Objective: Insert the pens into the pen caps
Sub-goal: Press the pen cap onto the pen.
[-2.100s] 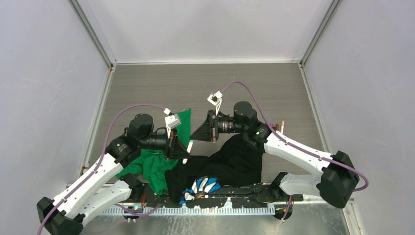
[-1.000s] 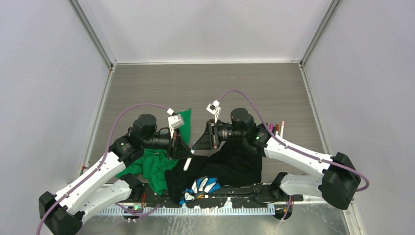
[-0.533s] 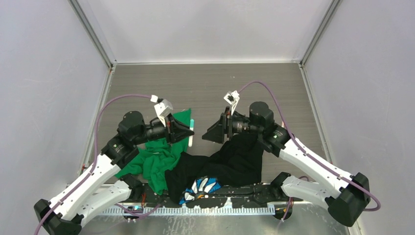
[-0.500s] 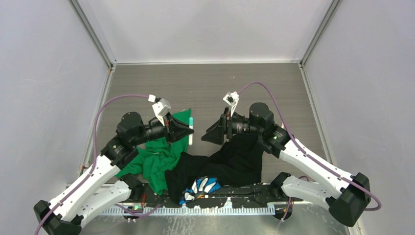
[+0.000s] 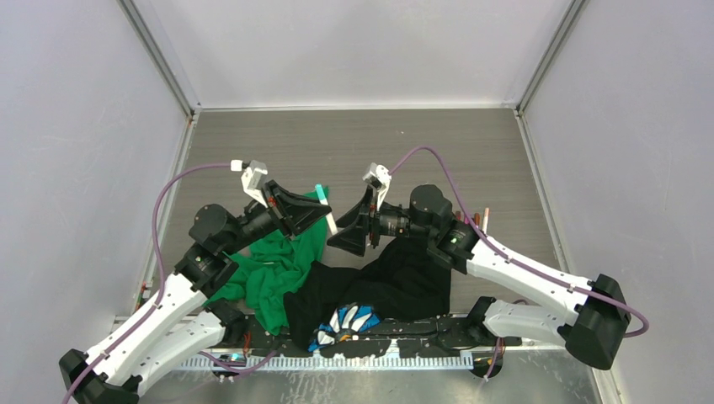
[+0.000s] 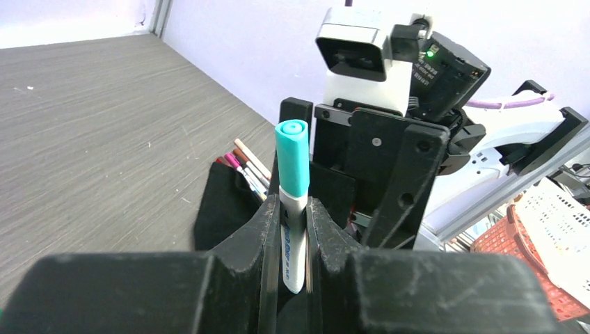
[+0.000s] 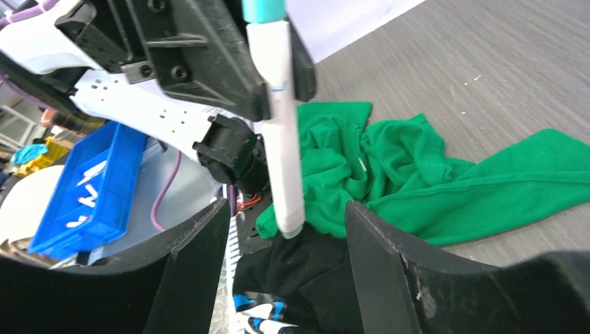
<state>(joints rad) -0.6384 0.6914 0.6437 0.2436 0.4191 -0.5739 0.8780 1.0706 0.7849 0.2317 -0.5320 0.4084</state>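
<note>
My left gripper (image 6: pixel 292 210) is pinching the pen (image 7: pixel 282 139) by its white barrel, one finger pressed on each side. The teal cap (image 6: pixel 291 156) sits on the pen's upper end and stands clear above the fingertips. The barrel's bare lower end hangs below the grip.

My right gripper (image 7: pixel 286 216) faces the left one, its jaws spread wide. The pen's lower end sits in the gap between them, and I see daylight on both sides of it, so neither finger touches it.

Both grippers are raised off the table (image 5: pixel 337 143), and the pen is held over the far right corner of the green cloth (image 5: pixel 274 273), which lies crumpled under my left arm. A black cloth (image 5: pixel 404 273) touches the green cloth's right side and spreads under my right arm. A blue and white striped cloth (image 5: pixel 352 320) lies on the black cloth's near edge, to the near right of the green cloth. The loose pens (image 6: pixel 243 161) lie bunched on the table well to the right of the green cloth, just past the black cloth.
</note>
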